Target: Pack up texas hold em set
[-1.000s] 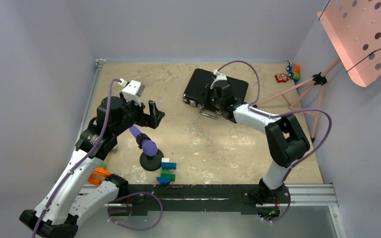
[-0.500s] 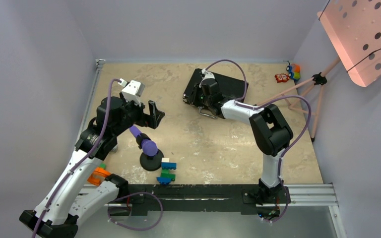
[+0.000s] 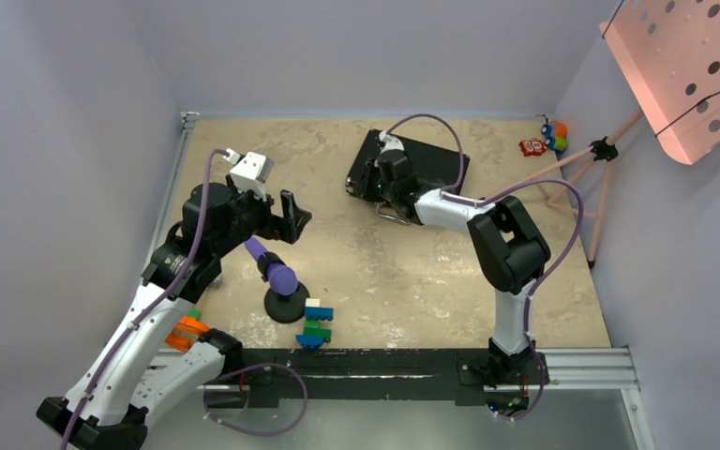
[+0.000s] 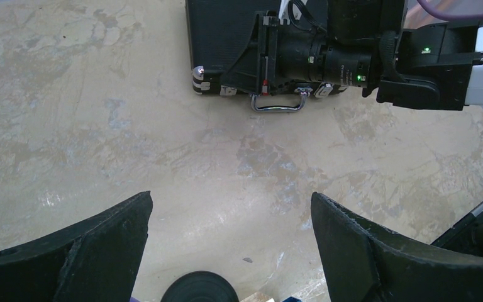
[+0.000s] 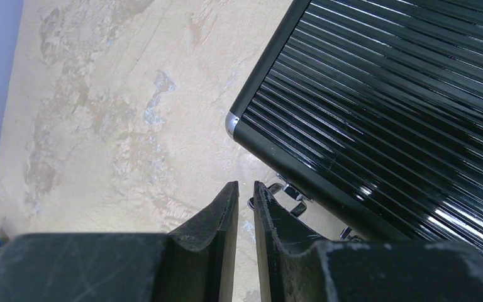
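Item – black case (image 3: 436,159), lid down, lying flat on the table (image 3: 384,262). Its silver handle (image 4: 278,107) lies flat off the long front side.

Item – my right gripper (image 5: 245,189), at the case's front side, just off its left corner and next to a silver latch (image 5: 289,190). Fingers pressed nearly together with nothing between them; whether they touch the latch I cannot tell.

Item – my left gripper (image 4: 231,201), well apart from the case on its handle side, spread wide and empty.

Item – purple-tipped object (image 3: 279,277) on a black round base, farther from the case than my left gripper.

Item – toy-brick figure (image 3: 317,323), just beyond that base, farthest from the case.
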